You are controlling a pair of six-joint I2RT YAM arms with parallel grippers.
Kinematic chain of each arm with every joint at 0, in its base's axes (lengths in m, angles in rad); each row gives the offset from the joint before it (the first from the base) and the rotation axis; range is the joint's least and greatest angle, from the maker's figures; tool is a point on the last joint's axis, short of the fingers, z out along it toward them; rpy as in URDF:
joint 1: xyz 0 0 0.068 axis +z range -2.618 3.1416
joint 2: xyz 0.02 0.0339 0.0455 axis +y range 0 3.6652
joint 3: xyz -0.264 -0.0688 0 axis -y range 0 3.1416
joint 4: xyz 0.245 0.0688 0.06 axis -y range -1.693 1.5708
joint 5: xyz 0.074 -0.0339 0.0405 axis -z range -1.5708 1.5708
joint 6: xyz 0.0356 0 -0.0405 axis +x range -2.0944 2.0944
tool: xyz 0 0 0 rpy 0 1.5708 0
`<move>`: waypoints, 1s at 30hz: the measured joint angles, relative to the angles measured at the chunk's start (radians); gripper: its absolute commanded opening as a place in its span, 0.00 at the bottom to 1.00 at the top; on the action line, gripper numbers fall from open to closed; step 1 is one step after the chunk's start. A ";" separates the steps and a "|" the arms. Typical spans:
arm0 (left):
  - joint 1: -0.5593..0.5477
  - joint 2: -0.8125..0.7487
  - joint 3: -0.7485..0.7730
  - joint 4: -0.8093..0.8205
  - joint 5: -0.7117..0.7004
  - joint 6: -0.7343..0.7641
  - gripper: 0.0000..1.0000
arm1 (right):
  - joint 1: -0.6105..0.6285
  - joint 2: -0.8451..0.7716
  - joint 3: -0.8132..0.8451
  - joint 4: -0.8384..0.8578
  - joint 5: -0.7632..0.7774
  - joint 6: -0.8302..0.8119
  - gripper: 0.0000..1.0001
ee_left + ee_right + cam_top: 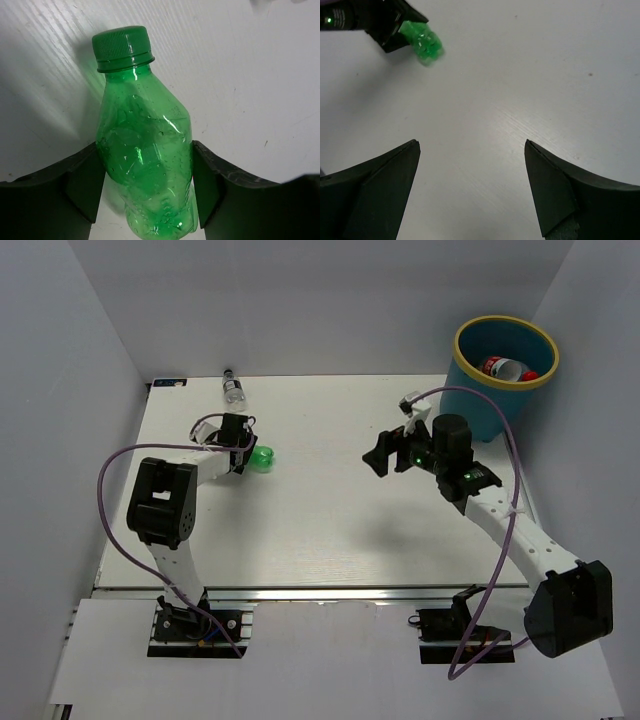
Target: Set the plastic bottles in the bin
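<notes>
A green bottle (142, 145) with a green cap lies on the white table, and the black fingers (82, 180) of my left gripper (145, 150) press on both its sides. In the top view the left gripper (246, 450) and the green bottle (263, 460) are at the table's left middle. A clear dark-capped bottle (232, 389) lies at the far edge. The teal bin (505, 319) with its yellow rim stands at the far right, with a red-labelled bottle (505, 367) inside. My right gripper (382, 453) is open and empty over bare table (471, 145). The green bottle also shows in the right wrist view (423, 42).
White walls enclose the table on the left, back and right. The right arm's purple cable (505, 430) loops close to the bin's near side. The left arm's cable (110, 465) arcs over the table's left edge.
</notes>
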 measured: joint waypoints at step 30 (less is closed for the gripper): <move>-0.333 -0.434 -0.217 0.228 0.315 0.290 0.26 | 0.288 0.303 0.050 0.216 0.076 0.124 0.89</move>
